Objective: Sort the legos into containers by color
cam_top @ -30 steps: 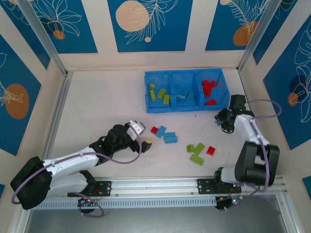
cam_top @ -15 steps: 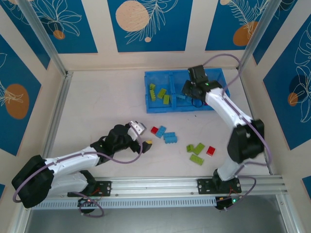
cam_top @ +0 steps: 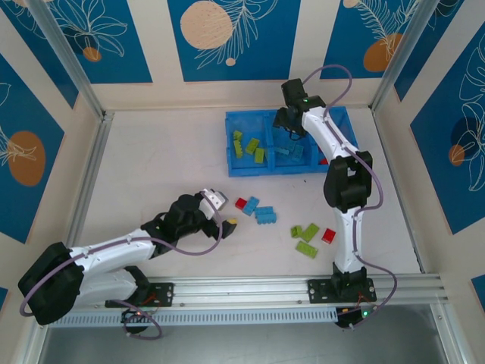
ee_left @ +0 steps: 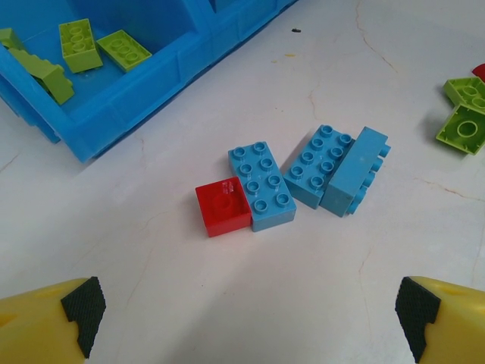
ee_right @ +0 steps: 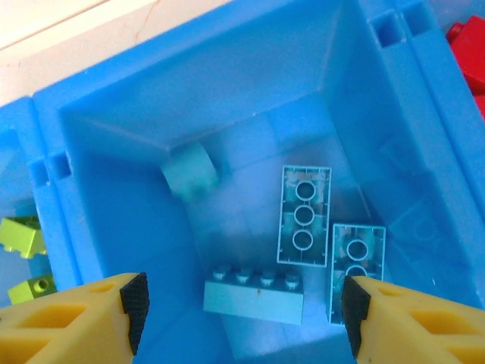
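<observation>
Pale bench (cam_top: 151, 167) under blue patterned walls (cam_top: 227, 38): from above, my left tool (cam_top: 224, 211) hovers near a red square brick (cam_top: 241, 203) and loose light blue studded bricks (cam_top: 261, 212). My right tool (cam_top: 290, 129) hangs over the middle compartment of the blue plastic three-part tray (cam_top: 250, 168). Through my left wrist, yellow fingers (ee_left: 45, 318) spread wide and empty, with the red brick touching one blue brick. Through my right wrist, fingers (ee_right: 76, 318) stand apart, gripping nothing, above sorted light blue bricks (ee_right: 305, 216) in that compartment.
</observation>
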Action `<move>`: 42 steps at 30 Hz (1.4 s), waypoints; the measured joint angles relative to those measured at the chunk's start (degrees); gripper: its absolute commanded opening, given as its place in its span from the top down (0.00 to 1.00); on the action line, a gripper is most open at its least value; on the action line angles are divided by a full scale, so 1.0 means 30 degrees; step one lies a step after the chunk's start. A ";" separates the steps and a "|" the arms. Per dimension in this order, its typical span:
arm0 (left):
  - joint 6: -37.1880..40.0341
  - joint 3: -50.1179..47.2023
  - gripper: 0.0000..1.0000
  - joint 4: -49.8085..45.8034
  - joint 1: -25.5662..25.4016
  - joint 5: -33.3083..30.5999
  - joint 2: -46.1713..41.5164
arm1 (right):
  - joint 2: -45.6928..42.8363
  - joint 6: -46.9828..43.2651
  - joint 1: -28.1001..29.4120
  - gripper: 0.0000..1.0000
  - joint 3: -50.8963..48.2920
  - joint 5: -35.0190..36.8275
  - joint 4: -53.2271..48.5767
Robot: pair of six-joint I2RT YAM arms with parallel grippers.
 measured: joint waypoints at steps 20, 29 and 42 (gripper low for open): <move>0.0379 0.0022 0.00 -0.0765 -0.0015 -0.1144 -0.2317 | -1.3296 0.2463 1.0491 0.00 -1.8819 0.0962 0.1239; 0.0510 0.0022 0.00 -0.0765 -0.0022 -0.1144 -0.1778 | -0.8925 0.2951 1.0601 0.08 -1.8826 0.1064 0.1559; 0.0510 0.0022 0.00 -0.0758 -0.0022 -0.1137 -0.1100 | -0.9741 0.4342 1.0229 0.46 -1.9620 0.0809 0.2579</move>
